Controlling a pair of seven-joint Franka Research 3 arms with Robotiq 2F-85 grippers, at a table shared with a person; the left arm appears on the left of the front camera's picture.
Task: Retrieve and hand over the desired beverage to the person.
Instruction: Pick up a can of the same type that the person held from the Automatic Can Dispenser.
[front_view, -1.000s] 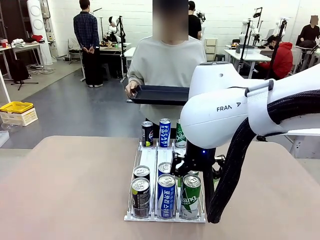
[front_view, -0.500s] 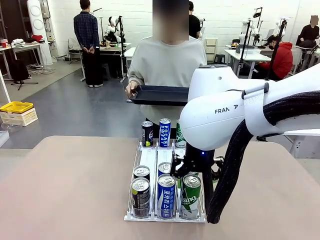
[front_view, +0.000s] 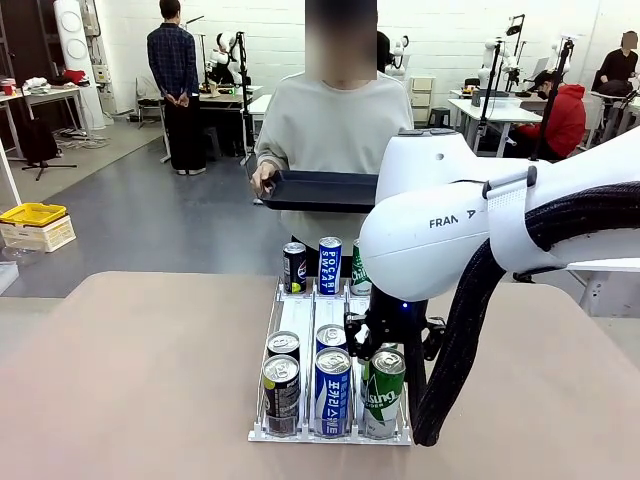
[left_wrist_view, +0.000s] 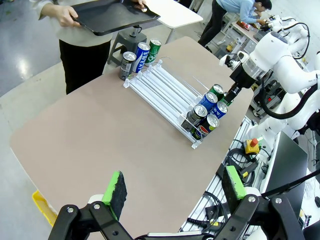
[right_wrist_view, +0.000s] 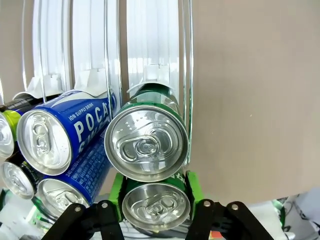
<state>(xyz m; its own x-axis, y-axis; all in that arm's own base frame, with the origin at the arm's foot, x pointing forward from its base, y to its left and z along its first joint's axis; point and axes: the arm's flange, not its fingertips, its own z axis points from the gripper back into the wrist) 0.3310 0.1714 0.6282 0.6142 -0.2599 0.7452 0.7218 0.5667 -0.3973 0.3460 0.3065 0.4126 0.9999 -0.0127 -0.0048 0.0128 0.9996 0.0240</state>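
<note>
My right gripper (right_wrist_view: 154, 191) is shut on a green can (right_wrist_view: 156, 206), its green pads (right_wrist_view: 116, 192) pressing both sides of it. That can (front_view: 383, 392) stands tilted at the near end of the rack's right lane, under the right gripper (front_view: 386, 345). A second green can (right_wrist_view: 146, 148) sits right against it. High above the table's near corner, my left gripper (left_wrist_view: 175, 185) hangs open and holds nothing. The person (front_view: 335, 125), in a grey sweatshirt, stands at the far side holding a dark tray (front_view: 320, 188) level.
The clear rack (front_view: 330, 432) also holds black cans (front_view: 281, 385) and blue cans (front_view: 332, 385) at its near end. A black, a blue and a green can (front_view: 328, 262) stand at its far end. Bare table lies to the left and right of the rack.
The right gripper's fingers have shut on the green can, which now leans slightly. The arm has barely shifted. The person and the tray stay put.
</note>
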